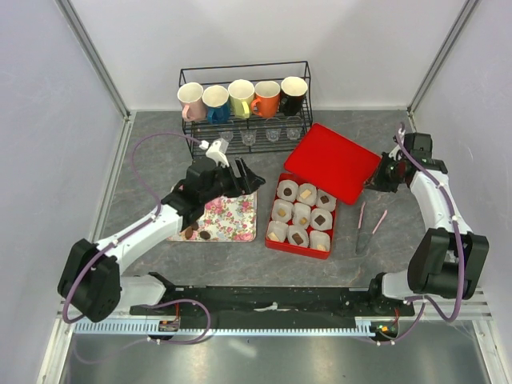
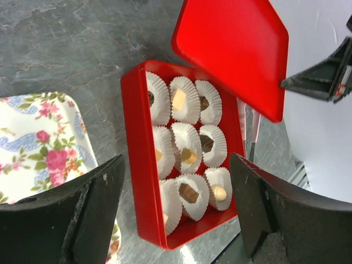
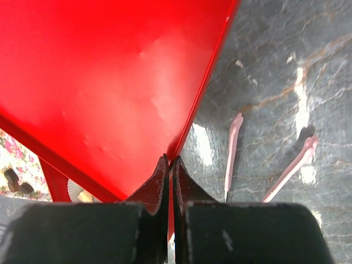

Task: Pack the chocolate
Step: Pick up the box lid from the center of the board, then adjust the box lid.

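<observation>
left gripper [image 1: 244, 178]: jaws spread wide, nothing between them, touching nothing; it hangs over the far right corner of the floral tray [image 2: 44, 148], just short of the red box [image 2: 137, 165].
right gripper [image 3: 170, 164]: fingers pressed together on the right edge of the red lid [image 2: 231, 49], with a thin strip of red showing between them.
chocolate [image 2: 188, 192]: brown, tan and cream pieces sit in white paper cups [image 2: 159, 91], three rows of three, inside the box; the box lies just right of the left gripper and to the left of the right one.
more chocolate: a few dark pieces lie at the tray's near edge, beside the left forearm.
lid: tilted, its lower edge held in the air above the box's far right side.
left arm: stretched diagonally from its base, forward and to the right.
right arm: folded, wrist turned left toward the lid.
pink tongs [image 3: 233, 148]: flat on the table [image 1: 144, 152], between box and right arm, apart from both.
</observation>
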`<control>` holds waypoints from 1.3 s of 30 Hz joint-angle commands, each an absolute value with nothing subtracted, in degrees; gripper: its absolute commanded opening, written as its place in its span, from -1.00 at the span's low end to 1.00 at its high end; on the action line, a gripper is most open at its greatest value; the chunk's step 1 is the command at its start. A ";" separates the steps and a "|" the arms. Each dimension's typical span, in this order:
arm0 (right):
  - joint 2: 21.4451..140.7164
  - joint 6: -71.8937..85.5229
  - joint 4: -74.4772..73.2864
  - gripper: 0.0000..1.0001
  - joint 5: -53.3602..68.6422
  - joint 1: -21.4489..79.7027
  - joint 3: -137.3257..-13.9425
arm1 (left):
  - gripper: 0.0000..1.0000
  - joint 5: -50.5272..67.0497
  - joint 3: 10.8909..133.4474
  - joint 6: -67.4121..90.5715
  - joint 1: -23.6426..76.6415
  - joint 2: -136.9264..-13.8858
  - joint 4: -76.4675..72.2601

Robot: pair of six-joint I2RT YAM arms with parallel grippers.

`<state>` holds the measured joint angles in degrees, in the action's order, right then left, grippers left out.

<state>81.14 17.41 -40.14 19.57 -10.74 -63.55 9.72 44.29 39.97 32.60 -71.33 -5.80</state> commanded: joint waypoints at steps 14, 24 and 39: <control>74.18 17.31 -36.56 -1.00 26.81 -8.62 -56.78 | 0.66 13.97 46.67 46.40 33.40 -84.37 -15.11; 74.35 18.11 -33.31 -1.00 27.95 -5.63 -53.09 | 0.65 15.73 46.05 48.60 34.45 -90.87 -16.35; 76.55 19.34 -30.06 -1.00 29.00 -1.76 -52.65 | 0.48 20.39 44.47 52.46 34.63 -94.48 -19.77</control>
